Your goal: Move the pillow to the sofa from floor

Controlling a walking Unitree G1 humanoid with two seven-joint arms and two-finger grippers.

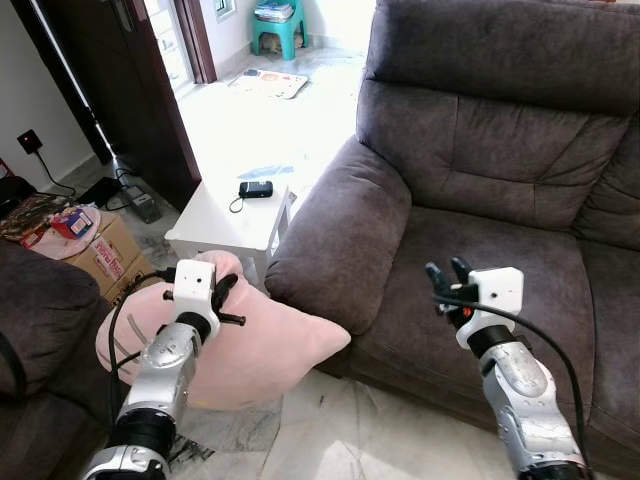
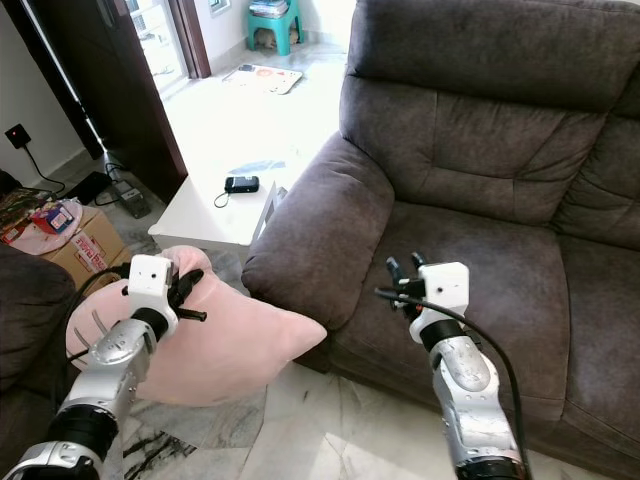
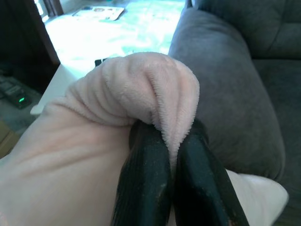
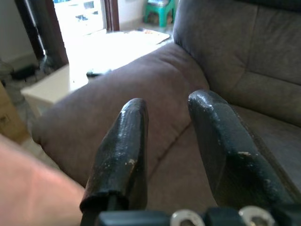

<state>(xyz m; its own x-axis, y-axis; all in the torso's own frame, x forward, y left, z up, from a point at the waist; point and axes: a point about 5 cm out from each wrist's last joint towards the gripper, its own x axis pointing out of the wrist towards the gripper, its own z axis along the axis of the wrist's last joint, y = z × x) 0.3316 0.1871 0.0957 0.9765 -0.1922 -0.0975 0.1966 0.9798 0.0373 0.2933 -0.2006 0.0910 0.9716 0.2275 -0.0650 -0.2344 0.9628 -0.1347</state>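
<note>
One left hand [image 1: 222, 295] pinches the pink pillow [image 1: 260, 350]; the sofa [image 1: 500, 260] seat lies right, where the right hand [image 1: 447, 280] hovers spread.

Pillow [image 1: 260, 350] lower part hidden behind left arm, sofa [image 1: 520, 150] cropped at right edge

Sofa seat [image 1: 500, 290] bare; armrest [image 1: 335, 235] blocks way from pillow [image 1: 250, 350].
</note>
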